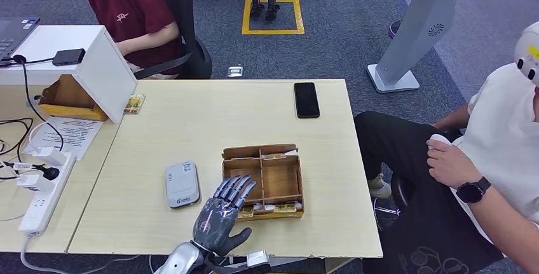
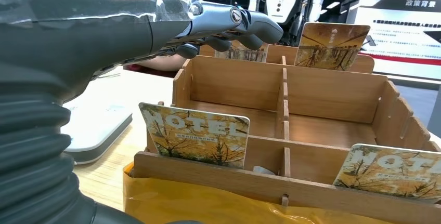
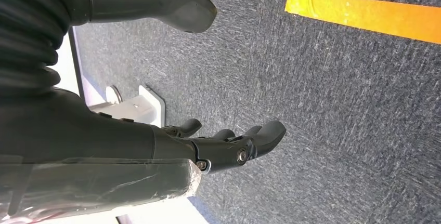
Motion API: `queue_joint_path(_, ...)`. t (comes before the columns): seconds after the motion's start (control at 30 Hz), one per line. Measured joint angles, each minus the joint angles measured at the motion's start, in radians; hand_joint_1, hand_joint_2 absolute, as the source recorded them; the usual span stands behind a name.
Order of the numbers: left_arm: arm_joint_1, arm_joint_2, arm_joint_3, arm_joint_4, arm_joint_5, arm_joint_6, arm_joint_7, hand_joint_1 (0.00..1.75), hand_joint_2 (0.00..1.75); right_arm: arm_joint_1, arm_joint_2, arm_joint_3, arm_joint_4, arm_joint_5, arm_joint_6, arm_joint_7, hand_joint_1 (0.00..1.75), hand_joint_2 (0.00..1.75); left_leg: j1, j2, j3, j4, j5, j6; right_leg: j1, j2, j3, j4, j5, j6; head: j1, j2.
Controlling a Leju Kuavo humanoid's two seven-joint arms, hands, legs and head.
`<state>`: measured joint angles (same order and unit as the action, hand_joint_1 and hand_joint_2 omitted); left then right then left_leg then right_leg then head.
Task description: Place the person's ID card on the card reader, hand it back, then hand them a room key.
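Head view, left to right: a white power strip (image 1: pixel 39 198) with plugged-in leads is lying at the far-left edge of the light wooden table (image 1: pixel 191 128), beside a printed paper sheet (image 1: pixel 70 135); behind these, a person in a dark red shirt (image 1: pixel 130 10) is sitting at a white slanted partition (image 1: pixel 95 64). Toward the near edge of the table, the flat light-grey rounded card reader (image 1: pixel 182 184) is resting with nothing on it. Just beside it, the robot's left hand (image 1: pixel 224 213) is hovering with its fingers (image 2: pixel 249 24) extended and apart, holding nothing, the fingertips reaching over the near-left corner of the compartmented brown wooden tray (image 1: pixel 279 178). In the left wrist view, yellow-printed hotel key cards (image 2: pixel 200 135) are standing upright in slots along the tray's walls. Farther back, a black smartphone (image 1: pixel 306 100) is lying flat near the table's far edge. At the far right, a seated person in a white shirt (image 1: pixel 508 140), wearing a black wristwatch (image 1: pixel 473 191), is resting one hand on their lap. In the right wrist view, the right hand (image 3: pixel 229 143) is hanging over grey carpet (image 3: pixel 338 104), fingers loosely apart and empty.
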<state>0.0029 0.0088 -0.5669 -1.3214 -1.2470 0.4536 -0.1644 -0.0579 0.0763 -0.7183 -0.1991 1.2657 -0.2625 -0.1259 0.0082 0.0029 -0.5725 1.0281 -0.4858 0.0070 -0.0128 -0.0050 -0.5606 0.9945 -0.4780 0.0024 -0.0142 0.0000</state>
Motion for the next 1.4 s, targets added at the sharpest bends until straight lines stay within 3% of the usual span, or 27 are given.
queue_joint_path(0.4,0.0,0.0,0.0,0.0,-0.001,0.0,0.0,0.0,1.75,0.0,0.0,0.0,0.0,0.0,0.0,0.0,0.0,1.75,0.0,0.0,0.0,0.0,0.0,0.0,0.0,0.0,0.0,0.0,0.0,0.0,0.0,0.0)
queue_joint_path(0.53,0.0,0.0,0.0,0.0,-0.008,-0.002,0.0,1.64,1.75,0.0,0.002,0.0,0.0,0.0,0.0,0.002,0.0,1.75,0.0,0.0,0.0,0.0,0.0,0.0,0.0,0.0,0.0,0.0,0.0,0.0,0.0,0.0)
queue_joint_path(0.57,0.0,0.0,0.0,0.0,-0.007,-0.004,0.001,1.69,1.75,0.0,0.002,0.0,0.0,0.0,0.0,0.002,0.0,1.75,0.0,0.0,0.0,0.0,0.0,0.0,0.0,0.0,0.0,0.0,0.0,0.0,0.0,0.0)
queue_joint_path(1.0,-0.006,-0.003,0.0,-0.001,0.007,-0.027,0.002,1.75,1.75,0.0,0.005,0.0,0.0,0.008,-0.002,0.001,0.0,1.75,0.0,0.0,0.0,0.0,0.0,0.0,0.0,0.0,0.0,0.0,0.0,0.0,0.0,0.0)
queue_joint_path(1.13,-0.01,-0.006,0.0,-0.002,0.008,-0.033,0.002,1.66,1.75,0.0,0.005,0.0,0.0,0.012,-0.002,0.0,0.0,1.75,0.0,0.0,0.0,0.0,0.0,0.0,0.0,0.0,0.0,0.0,0.0,0.0,0.0,0.0)
queue_joint_path(1.4,-0.01,-0.009,0.0,-0.002,0.008,-0.036,0.002,1.68,1.75,0.0,0.005,-0.002,0.0,0.016,-0.003,-0.003,0.0,1.75,0.0,0.0,0.0,0.0,0.0,0.0,0.0,0.0,0.0,0.0,0.0,0.0,0.0,0.0)
